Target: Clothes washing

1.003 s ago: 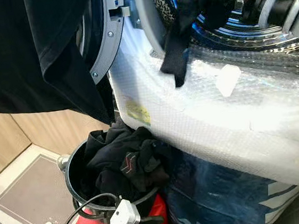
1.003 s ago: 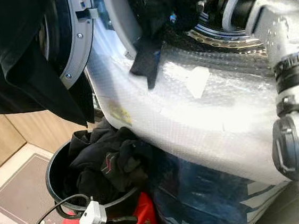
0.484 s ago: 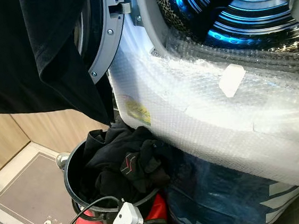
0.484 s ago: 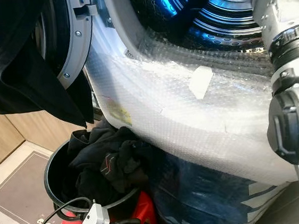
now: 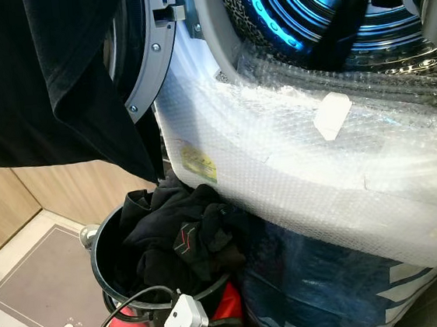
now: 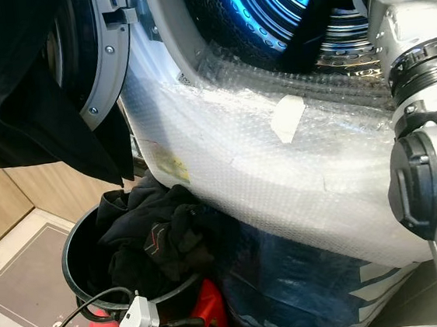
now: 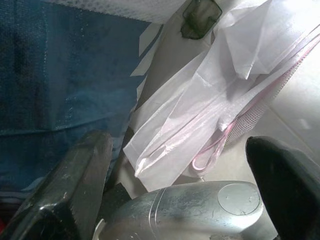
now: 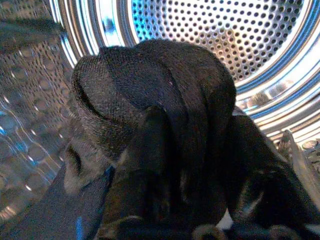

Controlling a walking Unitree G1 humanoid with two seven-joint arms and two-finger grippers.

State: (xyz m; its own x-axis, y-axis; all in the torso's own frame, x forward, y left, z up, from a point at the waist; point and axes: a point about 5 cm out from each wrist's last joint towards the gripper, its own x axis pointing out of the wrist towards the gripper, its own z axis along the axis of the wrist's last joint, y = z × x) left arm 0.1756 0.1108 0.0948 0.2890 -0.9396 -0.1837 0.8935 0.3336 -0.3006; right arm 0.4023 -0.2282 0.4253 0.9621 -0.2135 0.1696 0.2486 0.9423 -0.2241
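The washing machine [image 5: 297, 171], wrapped in bubble wrap, stands with its door [image 5: 146, 69] swung open and its drum [image 6: 264, 2] lit blue. My right arm [image 6: 416, 72] reaches into the drum. There my right gripper [image 8: 200, 130] is shut on a black garment [image 8: 150, 85] that drapes over both fingers, and a strip of it [image 5: 344, 21] hangs down. A black bucket [image 5: 96, 262] below the door holds more dark clothes [image 5: 179, 238]. My left gripper [image 7: 180, 165] hangs low by the machine's base, open, with nothing between its fingers.
A large black cloth [image 5: 30, 82] hangs over the open door. The bucket sits on a red stool [image 5: 232, 303]. A white plastic bag [image 7: 210, 95] lies on the floor beside the blue-wrapped base [image 5: 310, 287]. A grey mat [image 5: 36, 284] lies at left.
The black garment that hung over the drum's lip a second ago has been carried inside the drum by my right gripper. The bucket and left arm have stayed put.
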